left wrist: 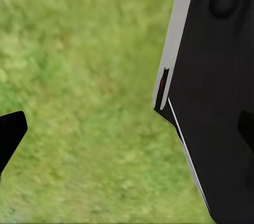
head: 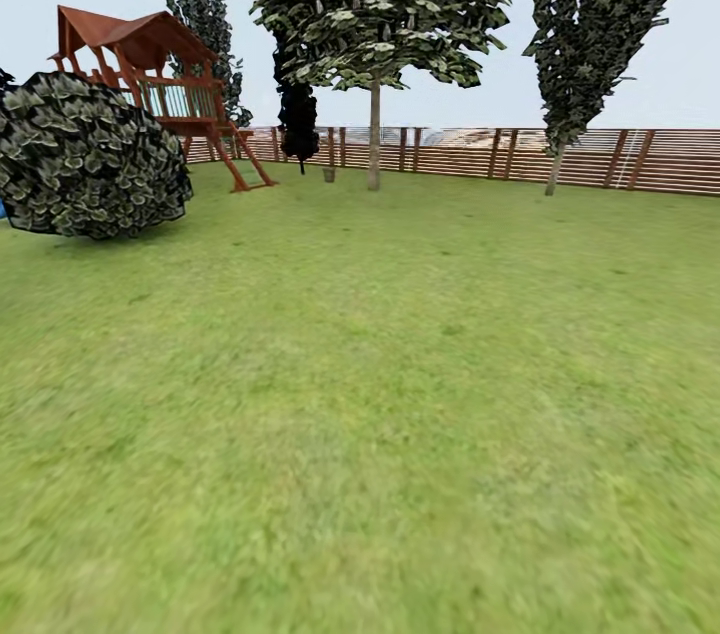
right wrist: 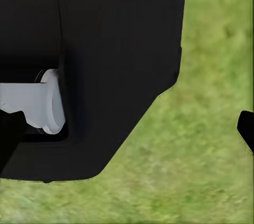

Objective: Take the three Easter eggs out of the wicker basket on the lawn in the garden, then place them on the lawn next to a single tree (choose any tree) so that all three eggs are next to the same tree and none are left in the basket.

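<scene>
We face open lawn (head: pixel 380 394) with a tree (head: pixel 374 139) at upper centre, the egg work apparently all ahead; we cannot tell either gripper's state.

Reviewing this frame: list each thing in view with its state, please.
lawn: open grass, nothing lying on it in the near stretch
thin-trunked leafy tree: upright before the fence
wooden fence: standing
play tower: standing
round bush: on the grass, left

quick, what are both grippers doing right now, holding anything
Left gripper: cannot be told; one dark fingertip shows over the grass.
Right gripper: cannot be told; one dark fingertip shows over grass.
</scene>
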Available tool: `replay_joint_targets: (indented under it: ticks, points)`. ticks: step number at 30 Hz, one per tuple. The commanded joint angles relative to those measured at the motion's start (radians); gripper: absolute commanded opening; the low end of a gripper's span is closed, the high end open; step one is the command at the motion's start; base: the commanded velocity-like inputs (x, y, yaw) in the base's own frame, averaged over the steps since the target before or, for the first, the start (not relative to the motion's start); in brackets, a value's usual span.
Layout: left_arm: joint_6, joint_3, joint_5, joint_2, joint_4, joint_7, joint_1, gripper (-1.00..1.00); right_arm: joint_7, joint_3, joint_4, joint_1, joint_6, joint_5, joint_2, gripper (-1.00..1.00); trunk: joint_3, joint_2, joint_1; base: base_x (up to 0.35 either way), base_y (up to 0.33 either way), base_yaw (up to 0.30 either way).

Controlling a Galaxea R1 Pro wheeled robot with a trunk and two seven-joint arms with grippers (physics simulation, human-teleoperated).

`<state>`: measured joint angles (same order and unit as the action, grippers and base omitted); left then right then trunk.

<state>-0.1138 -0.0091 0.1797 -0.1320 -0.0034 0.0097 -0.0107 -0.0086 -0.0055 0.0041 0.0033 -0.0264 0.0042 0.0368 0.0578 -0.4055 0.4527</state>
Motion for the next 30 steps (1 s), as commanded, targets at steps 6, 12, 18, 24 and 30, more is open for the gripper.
replay_joint_targets:
  ticks: [6,12,18,24,30]
  points:
    - [-0.003,-0.002,0.005,0.000,0.000,0.001,0.000,1.00,-0.001,-0.001,0.000,0.000,-0.003,0.000,0.000,1.00,0.001,-0.002,0.001,0.337,0.000,0.000]
    - [-0.003,-0.002,0.006,0.000,0.000,0.001,0.000,1.00,-0.001,-0.001,0.000,0.000,-0.003,0.000,0.000,1.00,0.001,-0.002,0.001,0.337,0.000,0.000]
    - [-0.003,-0.002,0.005,0.000,0.000,0.001,0.000,1.00,-0.001,-0.001,0.000,0.000,-0.003,0.000,0.000,1.00,0.001,-0.002,0.001,0.337,0.000,0.000]
    - [-0.003,-0.002,0.006,0.000,0.000,0.001,0.000,1.00,-0.001,-0.001,0.000,0.000,-0.003,0.000,0.000,1.00,0.001,-0.002,0.001,0.337,0.000,0.000]
    - [-0.003,-0.002,0.006,0.000,-0.001,0.001,0.000,1.00,-0.001,-0.001,0.000,0.000,-0.003,0.000,0.000,1.00,0.001,-0.002,0.001,0.337,0.000,0.000]
